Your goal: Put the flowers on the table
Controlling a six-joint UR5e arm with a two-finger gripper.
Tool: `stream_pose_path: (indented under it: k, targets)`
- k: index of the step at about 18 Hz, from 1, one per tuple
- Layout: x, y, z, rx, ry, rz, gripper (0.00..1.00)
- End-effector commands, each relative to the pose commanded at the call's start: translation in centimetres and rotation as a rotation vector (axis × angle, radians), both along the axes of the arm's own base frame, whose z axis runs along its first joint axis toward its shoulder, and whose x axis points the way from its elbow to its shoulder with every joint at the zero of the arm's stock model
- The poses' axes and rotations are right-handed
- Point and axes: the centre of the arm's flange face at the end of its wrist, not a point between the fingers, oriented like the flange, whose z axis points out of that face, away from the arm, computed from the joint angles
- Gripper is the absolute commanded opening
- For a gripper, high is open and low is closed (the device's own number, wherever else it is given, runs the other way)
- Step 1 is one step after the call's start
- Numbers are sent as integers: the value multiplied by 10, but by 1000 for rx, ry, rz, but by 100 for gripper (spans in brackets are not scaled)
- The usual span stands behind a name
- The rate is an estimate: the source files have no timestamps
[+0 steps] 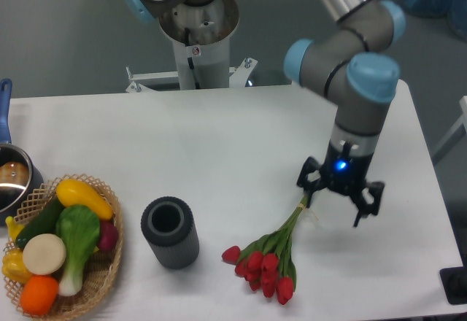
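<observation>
The flowers, a bunch of red tulip buds with green leaves, lie flat on the white table near its front edge. Their pale green stems run up and to the right. My gripper hangs well above the table at the stem end, pointing down. Its jaws stand wide apart and hold nothing. In the image the tip of the stems is right by the left finger; I cannot tell how far apart they are in height or whether they touch.
A dark grey cylindrical vase stands upright left of the flowers. A wicker basket with toy vegetables sits at the front left corner. A pot with a blue handle is at the left edge. The robot base is at the back.
</observation>
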Motion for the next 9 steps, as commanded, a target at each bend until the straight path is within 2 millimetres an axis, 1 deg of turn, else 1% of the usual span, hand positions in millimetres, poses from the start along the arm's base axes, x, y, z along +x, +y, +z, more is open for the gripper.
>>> stream_pose_path:
  k: [1, 4, 5, 7, 8, 9]
  targets:
    - [2, -2, 5, 1, 8, 3, 100]
    - [21, -9, 52, 16, 77, 0, 100]
    - [26, -14, 64, 9, 90, 7, 100]
    - [40, -25, 79, -66, 129, 21, 100]
    - [47, -35, 83, -150, 157, 20, 100]
    - [49, -38, 81, -195, 158, -6, 100]
